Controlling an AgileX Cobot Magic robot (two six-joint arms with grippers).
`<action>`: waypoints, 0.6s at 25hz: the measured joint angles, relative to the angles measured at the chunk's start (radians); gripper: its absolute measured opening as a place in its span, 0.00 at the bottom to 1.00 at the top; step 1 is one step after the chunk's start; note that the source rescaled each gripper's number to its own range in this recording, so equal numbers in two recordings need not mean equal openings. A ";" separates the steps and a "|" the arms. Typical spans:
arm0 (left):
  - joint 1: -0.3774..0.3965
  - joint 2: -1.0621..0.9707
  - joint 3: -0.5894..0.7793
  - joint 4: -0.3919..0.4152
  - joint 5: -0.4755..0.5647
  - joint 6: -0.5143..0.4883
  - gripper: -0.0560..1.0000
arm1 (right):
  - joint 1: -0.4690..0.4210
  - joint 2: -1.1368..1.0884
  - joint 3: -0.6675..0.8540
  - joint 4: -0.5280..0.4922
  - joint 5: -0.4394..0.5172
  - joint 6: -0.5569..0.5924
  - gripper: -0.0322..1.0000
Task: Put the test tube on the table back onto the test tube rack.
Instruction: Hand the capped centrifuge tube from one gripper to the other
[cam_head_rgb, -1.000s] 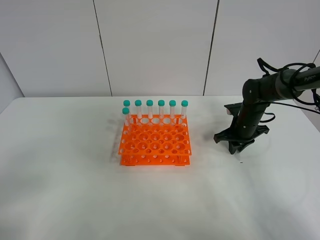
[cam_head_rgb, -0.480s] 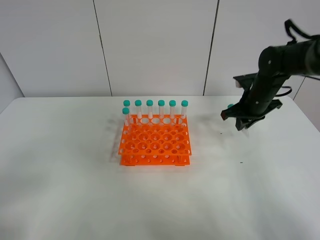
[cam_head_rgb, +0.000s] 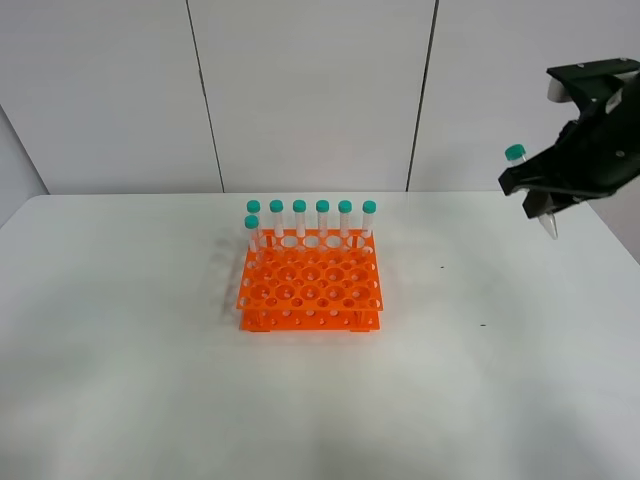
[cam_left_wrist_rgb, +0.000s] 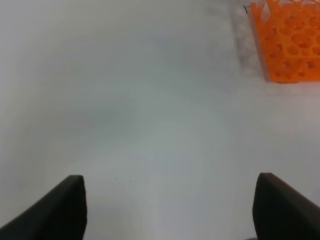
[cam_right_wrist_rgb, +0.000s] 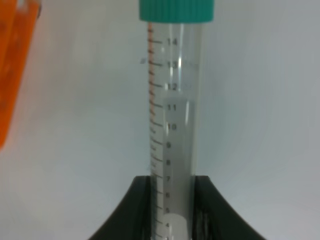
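The test tube (cam_right_wrist_rgb: 172, 115), clear with a teal-green cap and printed marks, hangs tilted in the air at the right, cap uppermost, clamped in the right gripper (cam_head_rgb: 548, 190). The white table (cam_head_rgb: 150, 380) carries the orange rack (cam_head_rgb: 310, 290), with seven capped tubes (cam_head_rgb: 322, 218) standing along its far side

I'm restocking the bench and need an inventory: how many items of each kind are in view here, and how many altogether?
Bright orange plastic two-tiered rack: 1
Slim clear plastic tubes with teal-green caps standing in it: 7
Identical tube clamped in the right gripper: 1
Total: 9
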 joint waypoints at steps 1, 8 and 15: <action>0.000 0.000 0.000 0.000 0.000 0.000 0.95 | 0.002 -0.041 0.064 0.021 -0.001 0.000 0.06; 0.000 0.000 0.000 0.000 0.000 0.000 0.95 | 0.109 -0.239 0.223 0.101 -0.040 -0.080 0.06; 0.000 0.000 0.000 0.000 0.000 0.000 0.95 | 0.221 -0.216 0.311 0.472 -0.193 -0.697 0.06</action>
